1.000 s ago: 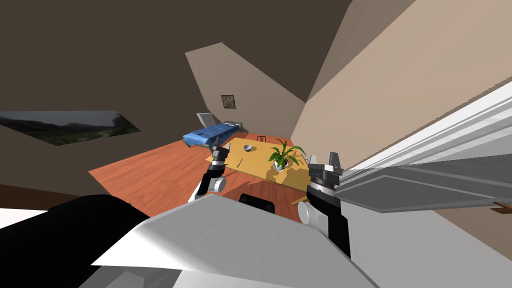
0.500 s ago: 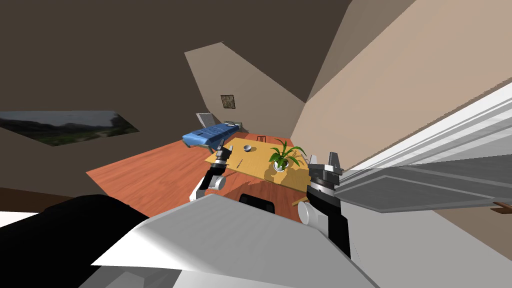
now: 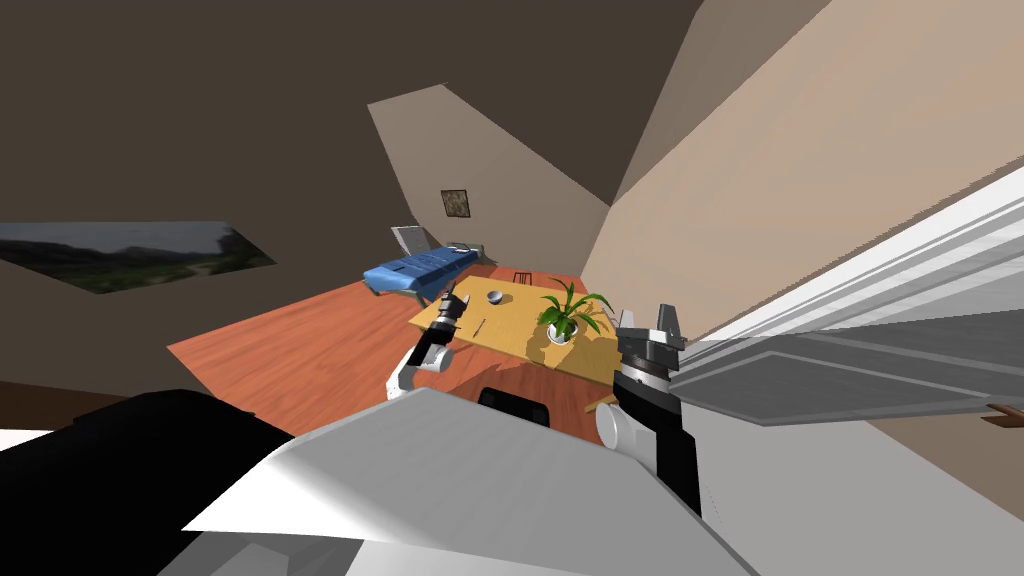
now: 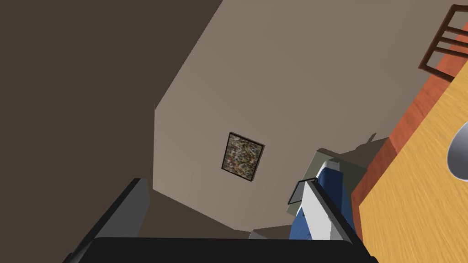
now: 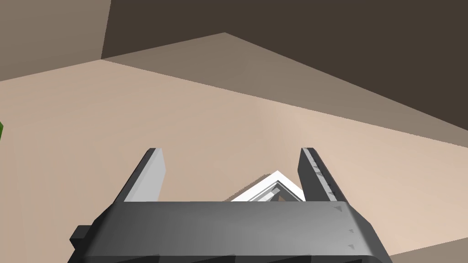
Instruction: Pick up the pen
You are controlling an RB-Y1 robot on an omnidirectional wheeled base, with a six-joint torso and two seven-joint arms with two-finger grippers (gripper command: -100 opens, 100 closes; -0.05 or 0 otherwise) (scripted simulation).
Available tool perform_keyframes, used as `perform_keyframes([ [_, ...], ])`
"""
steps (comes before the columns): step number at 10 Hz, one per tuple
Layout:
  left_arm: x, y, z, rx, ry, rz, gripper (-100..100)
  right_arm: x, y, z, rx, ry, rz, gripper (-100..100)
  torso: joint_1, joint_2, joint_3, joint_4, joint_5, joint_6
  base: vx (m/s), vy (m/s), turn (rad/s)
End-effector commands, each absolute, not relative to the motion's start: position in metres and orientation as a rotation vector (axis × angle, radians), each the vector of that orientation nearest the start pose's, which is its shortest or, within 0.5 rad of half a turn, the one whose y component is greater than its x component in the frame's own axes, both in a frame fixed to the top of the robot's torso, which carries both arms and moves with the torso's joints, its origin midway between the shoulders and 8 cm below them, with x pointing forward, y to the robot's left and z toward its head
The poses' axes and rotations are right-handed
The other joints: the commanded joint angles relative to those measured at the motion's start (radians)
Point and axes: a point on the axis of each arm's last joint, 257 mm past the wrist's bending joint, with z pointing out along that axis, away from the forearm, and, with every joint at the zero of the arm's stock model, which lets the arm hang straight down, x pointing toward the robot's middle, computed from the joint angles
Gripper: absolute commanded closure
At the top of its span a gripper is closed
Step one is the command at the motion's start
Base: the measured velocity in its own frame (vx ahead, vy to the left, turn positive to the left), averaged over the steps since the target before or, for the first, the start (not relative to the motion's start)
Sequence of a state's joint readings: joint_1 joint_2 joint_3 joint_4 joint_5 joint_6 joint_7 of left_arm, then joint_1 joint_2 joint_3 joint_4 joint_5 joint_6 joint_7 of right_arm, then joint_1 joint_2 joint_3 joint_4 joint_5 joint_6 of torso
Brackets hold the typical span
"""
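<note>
At the far left, a blue lounger is seen on the reddish floor, just beyond a yellow wooden table. The left gripper is held at the table's left edge. In its wrist view the two fingers are spread wide apart and nothing is gripped between them. Just to its right the pen is found, a thin dark sliver lying flat on the tabletop, apart from the gripper. Its details are too small to be made out. Beyond the pen a small grey bowl is set on the table; its contents cannot be told. Farther right a white pot is placed, with a green leafy plant held in it. The right gripper is raised at the table's right end, with its fingers parted and nothing held.
</note>
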State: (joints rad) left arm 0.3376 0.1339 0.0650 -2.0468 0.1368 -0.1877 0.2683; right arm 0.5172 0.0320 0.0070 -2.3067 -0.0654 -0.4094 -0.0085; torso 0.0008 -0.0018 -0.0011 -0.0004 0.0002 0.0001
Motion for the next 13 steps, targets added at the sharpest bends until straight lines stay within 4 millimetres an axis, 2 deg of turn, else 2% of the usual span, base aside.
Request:
perform_keyframes([
  [1,0.446,0.32,-0.117,-1.211,0.813,-1.468,-100,0.351,-0.291,0.013,0.789,0.595,1.335,0,0.0,0.0,0.0,0.0,0.0,0.0,0.024,0.012,-0.016],
  [2,0.447,0.321,-0.121,-1.226,0.813,-1.472,-100,0.351,-0.291,0.013,0.789,0.595,1.335,0,0.0,0.0,0.0,0.0,0.0,0.0,0.016,0.011,-0.002],
  [3,0.455,0.325,-0.138,-1.294,0.82,-1.472,-100,0.351,-0.291,0.013,0.789,0.595,1.335,0,0.0,0.0,0.0,0.0,0.0,0.0,0.015,0.012,-0.006],
  [4,0.455,0.326,-0.139,-1.298,0.823,-1.47,-100,0.351,-0.291,0.013,0.789,0.595,1.335,0,0.0,0.0,0.0,0.0,0.0,0.0,0.013,0.01,-0.006],
  [5,0.463,0.33,-0.157,-1.37,0.827,-1.469,-100,0.351,-0.291,0.013,0.789,0.595,1.335,0,0.0,0.001,0.0,0.0,0.0,0.0,0.016,0.009,-0.009],
  [6,0.463,0.33,-0.158,-1.375,0.83,-1.467,-100,0.351,-0.291,0.013,0.789,0.595,1.335,0,0.0,0.0,0.0,0.0,0.0,0.0,0.013,0.006,-0.006],
  [7,0.47,0.335,-0.176,-1.451,0.831,-1.462,-100,0.351,-0.291,0.013,0.789,0.595,1.335,0,0.0,0.001,0.0,0.0,0.0,0.0,0.016,0.008,-0.008],
  [8,0.47,0.335,-0.177,-1.455,0.833,-1.46,-100,0.351,-0.291,0.013,0.789,0.595,1.335,0,0.0,0.001,0.0,0.0,0.0,0.0,0.014,0.008,-0.004],
  [9,0.476,0.34,-0.196,-1.533,0.829,-1.454,-100,0.351,-0.291,0.013,0.789,0.595,1.335,0,0.0,0.001,0.0,0.0,0.0,0.0,0.015,0.01,-0.009],
  [10,0.476,0.341,-0.198,-1.539,0.832,-1.45,-100,0.351,-0.291,0.013,0.789,0.595,1.335,0,0.0,0.0,0.0,0.0,0.0,0.0,0.014,0.008,-0.008],
  [11,0.481,0.345,-0.214,-1.61,0.82,-1.448,-100,0.351,-0.291,0.013,0.789,0.595,1.335,0,0.0,0.001,0.0,0.0,0.0,0.0,0.016,0.009,-0.005],
  [12,0.481,0.345,-0.218,-1.627,0.828,-1.437,-100,0.351,-0.291,0.013,0.789,0.595,1.335,0,0.0,0.001,0.0,0.0,0.0,0.0,0.013,0.007,-0.005],
  [13,0.486,0.35,-0.235,-1.703,0.812,-1.43,-100,0.351,-0.291,0.013,0.789,0.595,1.335,0,0.0,0.001,0.0,0.0,0.0,0.0,0.018,0.008,-0.008],
])
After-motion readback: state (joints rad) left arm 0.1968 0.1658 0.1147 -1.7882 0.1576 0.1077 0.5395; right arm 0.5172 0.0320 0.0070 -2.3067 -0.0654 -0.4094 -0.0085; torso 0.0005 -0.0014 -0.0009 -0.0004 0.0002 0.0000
